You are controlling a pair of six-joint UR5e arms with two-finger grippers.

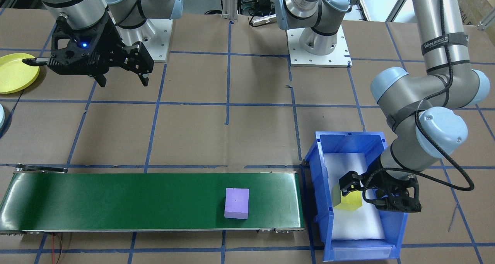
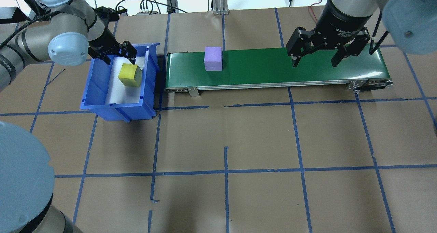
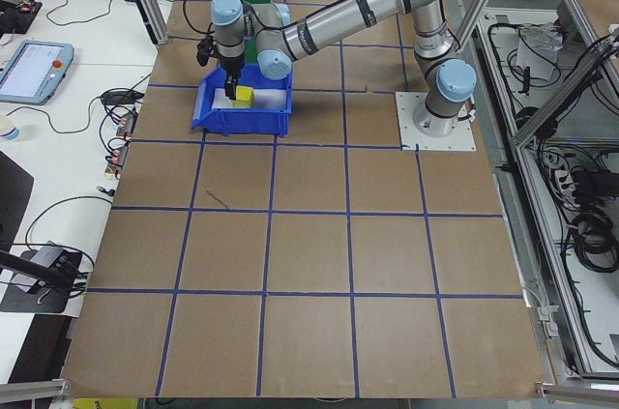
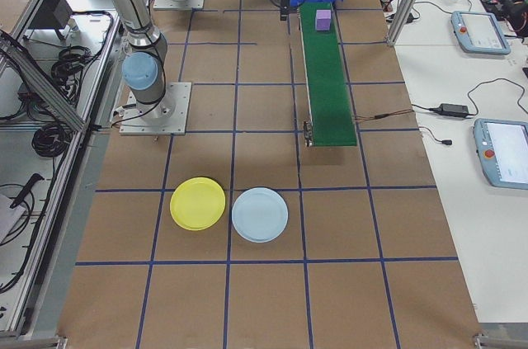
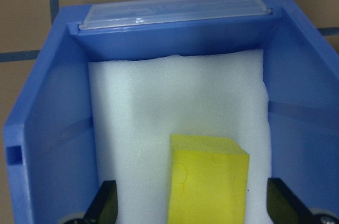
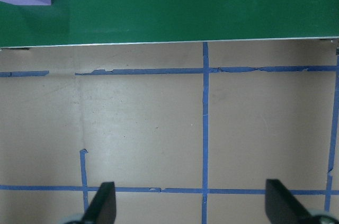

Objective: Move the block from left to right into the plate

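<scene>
While left claw (image 2: 116,55) gapes over matte yellow cube (image 2: 130,74) | foam-lined bin (image 2: 102,105) | right claw (image 2: 316,58) released

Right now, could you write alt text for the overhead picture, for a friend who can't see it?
A purple block sits on a green conveyor belt; an open right gripper hangs above the table beside the belt. The left gripper hangs open over a yellow block in a blue bin.

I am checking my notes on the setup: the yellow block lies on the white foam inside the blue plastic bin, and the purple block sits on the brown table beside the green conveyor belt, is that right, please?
Not quite. The purple foam block sits on the green conveyor belt itself, near its end by the blue plastic bin, not on the brown table. The overhead exterior view shows this. The yellow block does lie on the white foam inside the bin.
</scene>
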